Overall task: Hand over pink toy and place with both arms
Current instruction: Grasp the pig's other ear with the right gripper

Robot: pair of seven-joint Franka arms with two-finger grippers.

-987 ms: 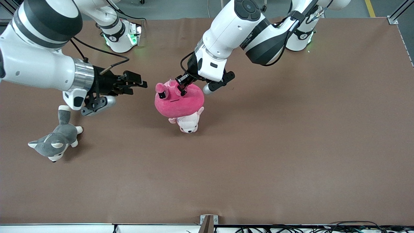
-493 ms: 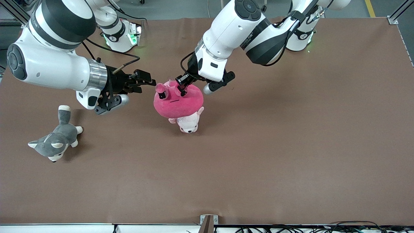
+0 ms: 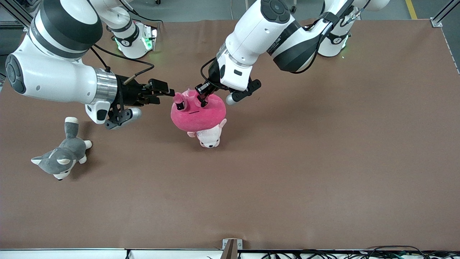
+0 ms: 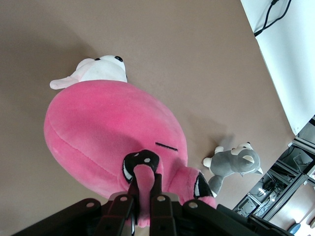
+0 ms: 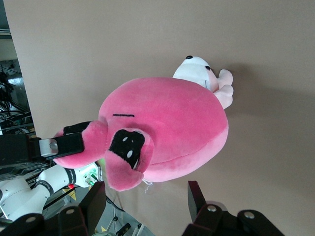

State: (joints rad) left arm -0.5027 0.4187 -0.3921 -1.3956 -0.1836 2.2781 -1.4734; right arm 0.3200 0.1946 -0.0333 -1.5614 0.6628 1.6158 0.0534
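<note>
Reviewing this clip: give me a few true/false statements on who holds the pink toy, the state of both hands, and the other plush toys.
1. The left hand is shut on the pink toy, pinching one of its ears. True.
2. The right hand has already closed on the pink toy. False: its fingers are open, beside the toy's other ear.
3. The pink toy lies flat on the table. False: it hangs from the left hand, over the pale pink-and-white plush.
4. A grey husky plush lies toward the right arm's end of the table. True.
5. The grey husky plush touches the pink toy. False: they are well apart.
</note>
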